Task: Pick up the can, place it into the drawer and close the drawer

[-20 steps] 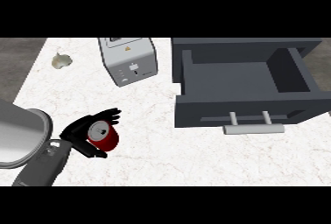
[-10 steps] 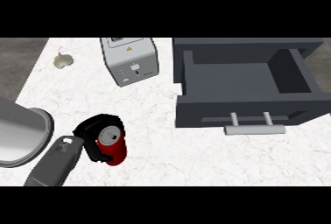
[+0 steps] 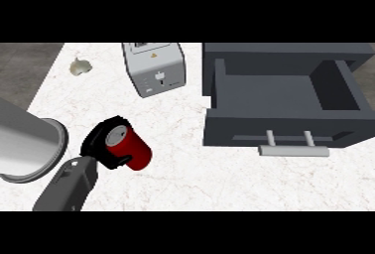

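A red can with a silver top lies tilted in my left hand, over the white counter at the lower left. The black fingers and thumb curl round the can's upper end, and the grey forearm comes in from the bottom edge. At the right stands the dark grey drawer, pulled open with nothing showing inside, its pale bar handle facing me. The can is well to the left of the drawer. My right hand does not show.
A silver toaster stands at the back, between the can and the drawer. A garlic bulb lies at the far left near the counter's edge. A large grey cylinder fills the left edge beside my forearm.
My left hand, still curled round the can, has moved a little away from me and to the right. The can's red side now shows more. The drawer has not moved.
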Controlling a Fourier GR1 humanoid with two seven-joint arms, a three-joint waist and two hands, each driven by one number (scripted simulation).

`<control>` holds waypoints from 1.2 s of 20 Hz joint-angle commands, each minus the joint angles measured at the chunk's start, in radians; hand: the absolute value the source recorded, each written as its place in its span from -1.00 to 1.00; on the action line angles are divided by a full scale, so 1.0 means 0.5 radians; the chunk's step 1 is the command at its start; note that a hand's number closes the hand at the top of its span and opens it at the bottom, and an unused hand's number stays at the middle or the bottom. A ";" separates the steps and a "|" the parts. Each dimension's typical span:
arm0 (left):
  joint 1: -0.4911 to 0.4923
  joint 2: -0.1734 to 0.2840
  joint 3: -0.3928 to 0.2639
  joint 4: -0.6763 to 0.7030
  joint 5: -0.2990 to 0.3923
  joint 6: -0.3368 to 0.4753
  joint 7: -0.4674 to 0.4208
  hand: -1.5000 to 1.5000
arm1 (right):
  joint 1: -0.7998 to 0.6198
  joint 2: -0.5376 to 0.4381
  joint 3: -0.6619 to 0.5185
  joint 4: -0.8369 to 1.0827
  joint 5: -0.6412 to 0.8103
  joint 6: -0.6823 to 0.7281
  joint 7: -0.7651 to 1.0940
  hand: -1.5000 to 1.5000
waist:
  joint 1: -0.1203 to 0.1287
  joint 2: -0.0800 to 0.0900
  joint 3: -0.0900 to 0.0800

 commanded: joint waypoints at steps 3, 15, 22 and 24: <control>-0.020 -0.155 0.271 -0.215 0.234 0.585 -0.019 1.00 | 0.048 0.012 -0.043 -0.046 -0.074 0.027 0.005 -1.00 | -0.005 -0.008 0.003; 0.032 -0.368 -0.190 -1.507 0.225 1.354 0.723 1.00 | 0.037 0.082 0.053 -0.104 0.011 -0.039 0.039 -1.00 | -0.013 -0.005 0.003; 0.026 -0.370 -0.443 -1.930 0.141 1.697 1.049 1.00 | -0.095 0.083 0.090 -0.217 0.044 -0.140 0.177 -1.00 | -0.030 0.011 -0.001; -0.163 -0.369 -0.346 -1.921 0.060 1.727 1.203 1.00 | -0.016 0.083 0.019 -0.181 -0.003 -0.053 0.126 -1.00 | -0.042 0.010 0.000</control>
